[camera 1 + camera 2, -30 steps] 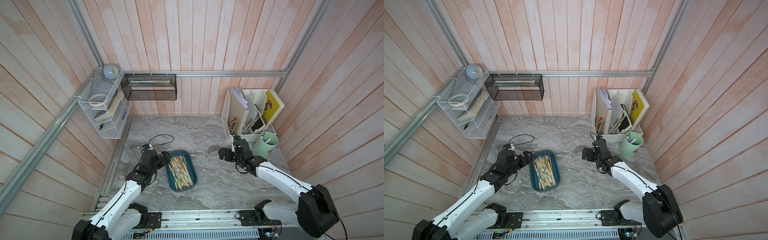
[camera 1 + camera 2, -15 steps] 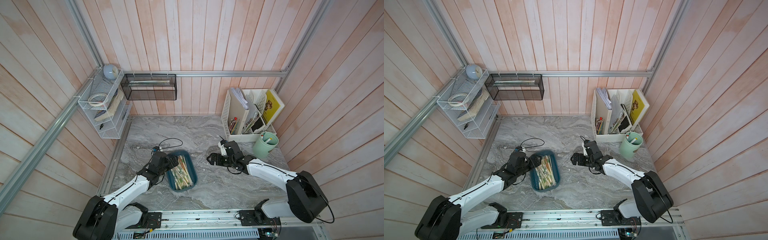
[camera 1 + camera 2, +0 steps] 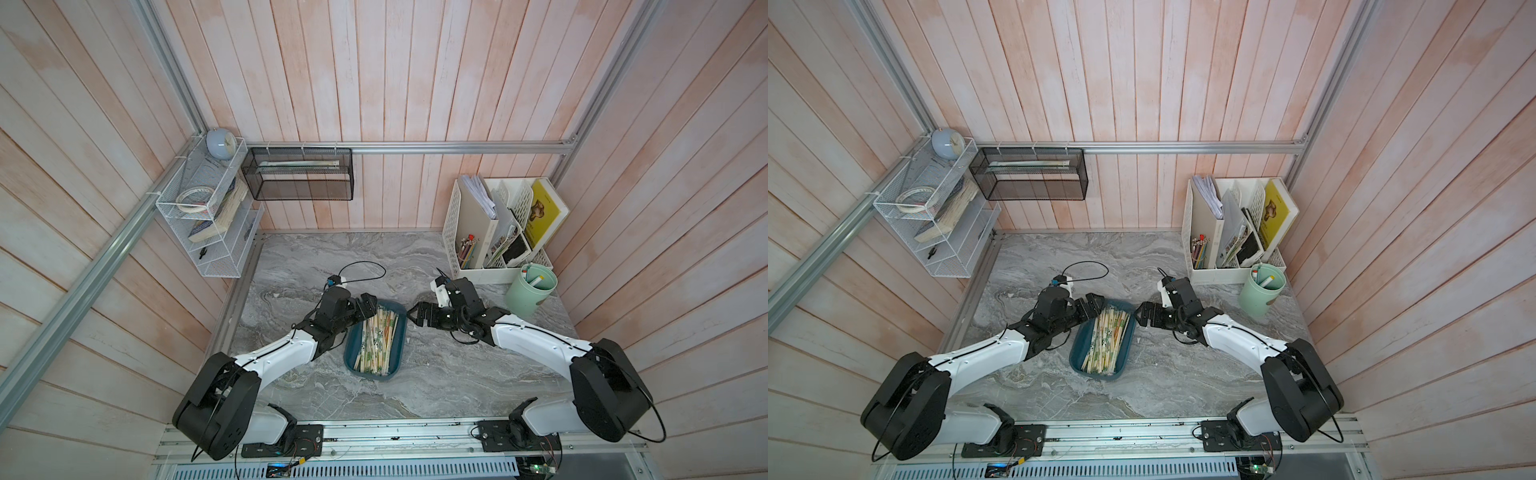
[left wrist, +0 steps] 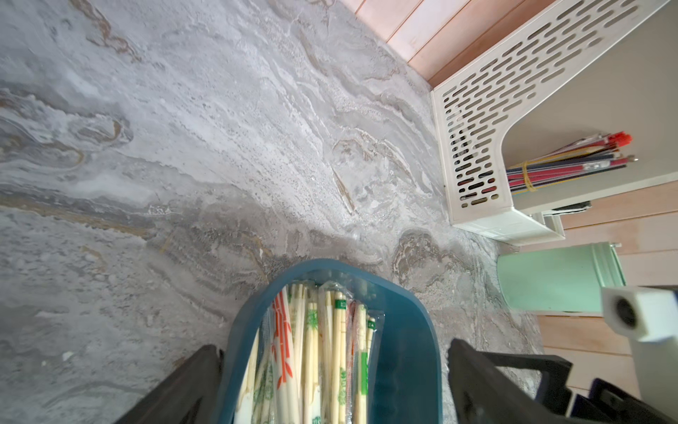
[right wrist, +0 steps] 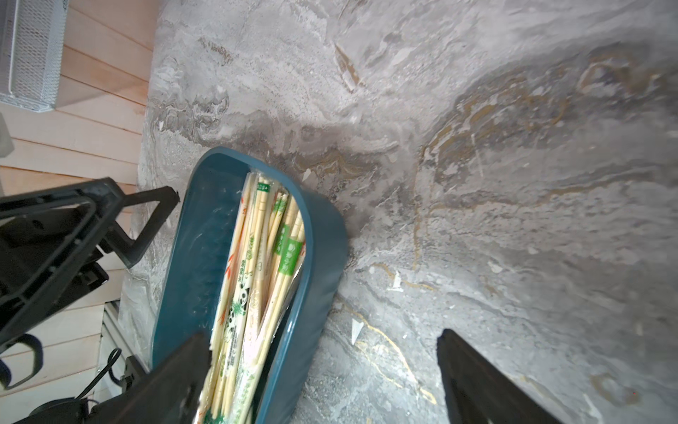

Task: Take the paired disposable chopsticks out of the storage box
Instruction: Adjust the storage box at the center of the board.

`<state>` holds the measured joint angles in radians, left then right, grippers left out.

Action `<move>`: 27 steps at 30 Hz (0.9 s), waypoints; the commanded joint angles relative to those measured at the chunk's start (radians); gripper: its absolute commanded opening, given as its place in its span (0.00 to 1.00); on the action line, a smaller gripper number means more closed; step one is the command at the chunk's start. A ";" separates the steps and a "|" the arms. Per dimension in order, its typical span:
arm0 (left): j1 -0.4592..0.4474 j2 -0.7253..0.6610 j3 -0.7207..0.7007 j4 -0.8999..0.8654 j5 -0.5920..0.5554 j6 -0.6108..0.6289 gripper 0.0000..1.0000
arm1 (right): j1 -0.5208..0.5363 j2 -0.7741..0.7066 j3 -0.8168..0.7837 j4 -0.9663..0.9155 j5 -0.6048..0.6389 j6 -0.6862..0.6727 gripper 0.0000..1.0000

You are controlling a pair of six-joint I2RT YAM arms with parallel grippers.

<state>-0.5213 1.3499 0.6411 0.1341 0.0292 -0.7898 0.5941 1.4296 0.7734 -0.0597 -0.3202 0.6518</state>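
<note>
The storage box (image 3: 401, 332) (image 3: 1131, 332), a shallow teal tray, lies mid-table in both top views. It is full of paired disposable chopsticks (image 3: 376, 337) (image 3: 1106, 338) in clear sleeves with green, red and black print. My left gripper (image 3: 368, 305) (image 3: 1094, 304) is open at the box's far left corner. In the left wrist view its jaws (image 4: 334, 370) straddle the box's (image 4: 407, 295) end. My right gripper (image 3: 417, 314) (image 3: 1143, 313) is open at the far right corner. One of its fingers (image 5: 183, 367) hangs over the chopsticks (image 5: 257, 275), the other over bare table. Neither gripper holds anything.
A white perforated file organiser (image 3: 453, 224) and a mint cup (image 3: 530, 293) stand at the back right. On the walls hang a black mesh basket (image 3: 299, 178) and a white wire shelf (image 3: 203, 216). A black cable (image 3: 361, 266) loops behind the left wrist.
Both arms have stretched in towards the box: the left gripper moved right to its far left corner, the right gripper moved left to its far right corner. Both stayed open.
</note>
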 commanded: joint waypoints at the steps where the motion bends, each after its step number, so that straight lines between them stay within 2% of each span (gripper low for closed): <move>1: 0.000 -0.087 -0.053 -0.057 -0.055 0.022 1.00 | 0.032 0.033 0.023 -0.012 -0.054 0.015 0.98; 10: 0.003 -0.255 -0.187 -0.104 -0.081 -0.044 1.00 | 0.069 0.072 0.032 0.009 -0.137 0.052 0.98; 21: 0.006 -0.218 -0.168 -0.102 -0.115 -0.082 1.00 | 0.069 0.239 0.174 0.148 -0.274 0.147 0.98; 27: 0.013 -0.205 -0.159 -0.090 -0.118 -0.095 1.00 | 0.053 0.210 0.188 0.095 -0.216 0.122 0.97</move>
<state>-0.5159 1.1358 0.4580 0.0376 -0.0643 -0.8696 0.6556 1.6657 0.9455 0.0513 -0.5514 0.7845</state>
